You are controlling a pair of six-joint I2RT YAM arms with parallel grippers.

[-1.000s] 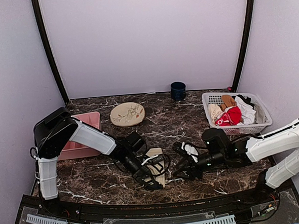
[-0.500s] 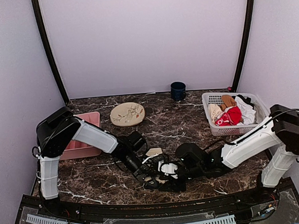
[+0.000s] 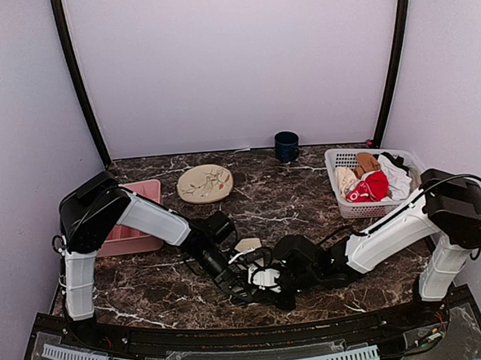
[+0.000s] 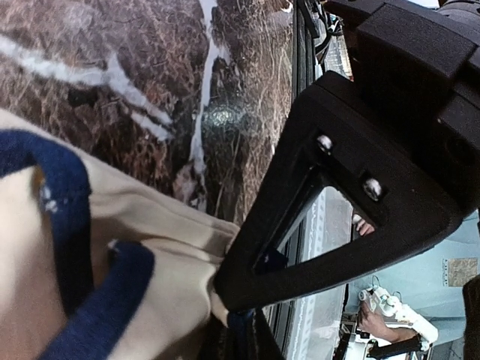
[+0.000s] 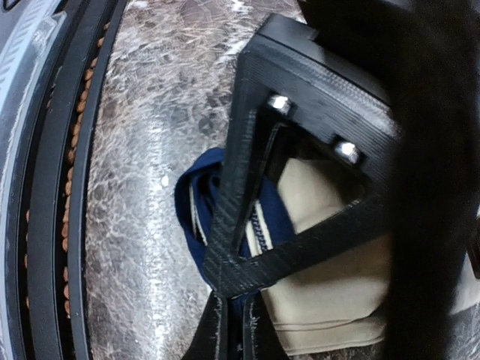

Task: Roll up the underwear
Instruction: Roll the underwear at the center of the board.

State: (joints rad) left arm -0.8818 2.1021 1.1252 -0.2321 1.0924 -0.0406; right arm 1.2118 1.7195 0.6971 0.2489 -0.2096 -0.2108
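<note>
The underwear [image 3: 246,245] is beige fabric with dark navy trim, bunched on the marble table near the front centre and mostly hidden under both grippers. My left gripper [image 3: 240,283] is shut on a fold of the beige fabric; the left wrist view shows the underwear [image 4: 135,225] pinched at the left gripper's tips [image 4: 239,318]. My right gripper [image 3: 264,276] sits right beside it. In the right wrist view the right gripper [image 5: 229,296] is shut on the navy trim of the underwear [image 5: 337,277].
A round beige patterned plate [image 3: 205,183] and a pink tray [image 3: 136,204] lie at the back left. A dark blue mug [image 3: 286,145] stands at the back. A white basket [image 3: 385,209] at the right holds clothes, including a red garment [image 3: 372,187].
My right arm has swung left from the table's middle to the underwear and closed on its trim next to my left gripper. The underwear is now bunched and mostly covered.
</note>
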